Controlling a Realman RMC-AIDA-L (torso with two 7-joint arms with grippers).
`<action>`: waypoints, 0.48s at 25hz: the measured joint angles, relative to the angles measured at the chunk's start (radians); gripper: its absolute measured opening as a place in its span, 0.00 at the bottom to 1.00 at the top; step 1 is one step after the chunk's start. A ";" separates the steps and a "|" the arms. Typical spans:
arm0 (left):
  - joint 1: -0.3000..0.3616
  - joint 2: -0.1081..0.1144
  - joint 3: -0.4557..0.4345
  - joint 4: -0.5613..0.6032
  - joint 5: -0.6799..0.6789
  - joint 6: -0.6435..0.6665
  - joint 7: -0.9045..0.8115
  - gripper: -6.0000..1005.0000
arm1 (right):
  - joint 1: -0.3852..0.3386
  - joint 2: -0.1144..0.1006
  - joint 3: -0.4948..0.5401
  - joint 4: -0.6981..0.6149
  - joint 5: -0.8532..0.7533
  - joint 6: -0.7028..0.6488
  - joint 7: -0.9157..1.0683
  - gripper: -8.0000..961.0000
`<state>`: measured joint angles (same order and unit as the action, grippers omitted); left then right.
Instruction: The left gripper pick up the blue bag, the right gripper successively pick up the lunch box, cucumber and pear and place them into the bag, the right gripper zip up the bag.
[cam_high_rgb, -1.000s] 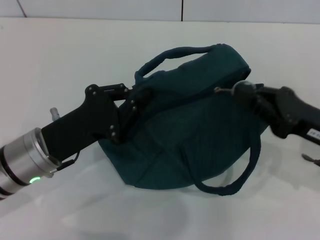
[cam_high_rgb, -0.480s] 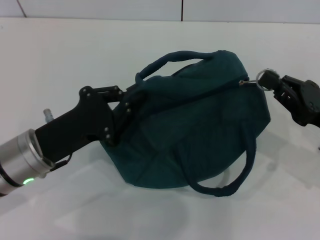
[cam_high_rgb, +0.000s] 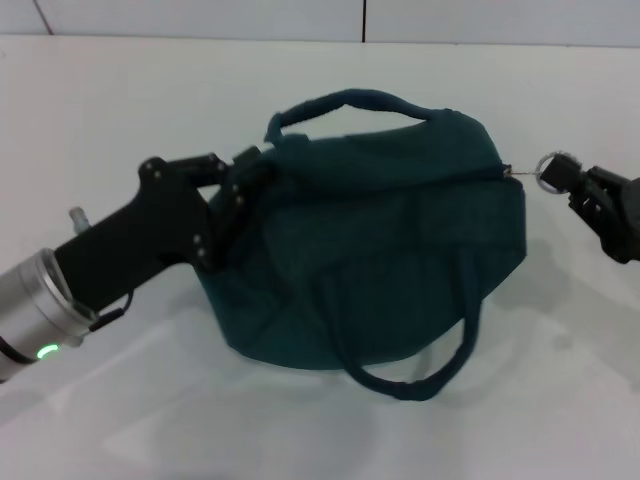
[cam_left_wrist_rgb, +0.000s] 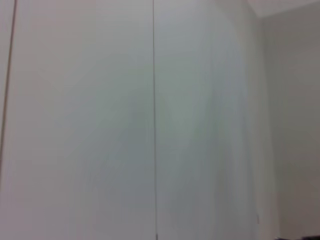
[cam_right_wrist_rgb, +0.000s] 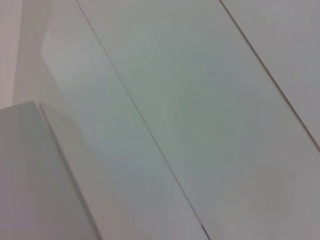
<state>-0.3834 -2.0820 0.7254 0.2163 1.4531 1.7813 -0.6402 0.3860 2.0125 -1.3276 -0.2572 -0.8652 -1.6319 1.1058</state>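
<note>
Since a second ago the right gripper (cam_high_rgb: 562, 180), clamped on the silver ring pull (cam_high_rgb: 549, 167), has drawn rightward, while the left gripper (cam_high_rgb: 238, 178) pinches the soft, sagging blue bag (cam_high_rgb: 380, 270) resting on the surface (cam_high_rgb: 120, 110).

The counter (cam_high_rgb: 120, 110) was plain white and glossy, with soft shadows and a faint sheen near its front edge. Behind it ran a pale wall (cam_high_rgb: 200, 18) of smooth panels, split by thin dark seams. The wrist views showed only more of the same white panels (cam_left_wrist_rgb: 80, 120), crossed by narrow seams (cam_right_wrist_rgb: 145, 125), under even, diffuse light.
</note>
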 joint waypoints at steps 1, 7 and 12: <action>0.000 -0.001 -0.001 0.000 -0.015 -0.002 -0.001 0.07 | 0.000 0.000 -0.007 0.000 -0.004 -0.007 0.000 0.02; 0.000 -0.003 -0.001 -0.009 -0.090 -0.022 -0.011 0.08 | 0.009 0.000 -0.035 -0.004 -0.057 -0.084 0.000 0.02; -0.009 -0.003 -0.001 -0.004 -0.093 -0.058 -0.030 0.08 | 0.005 0.000 -0.026 0.000 -0.055 -0.029 -0.001 0.02</action>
<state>-0.3929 -2.0851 0.7241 0.2121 1.3600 1.7235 -0.6698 0.3905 2.0127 -1.3534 -0.2569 -0.9204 -1.6610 1.1047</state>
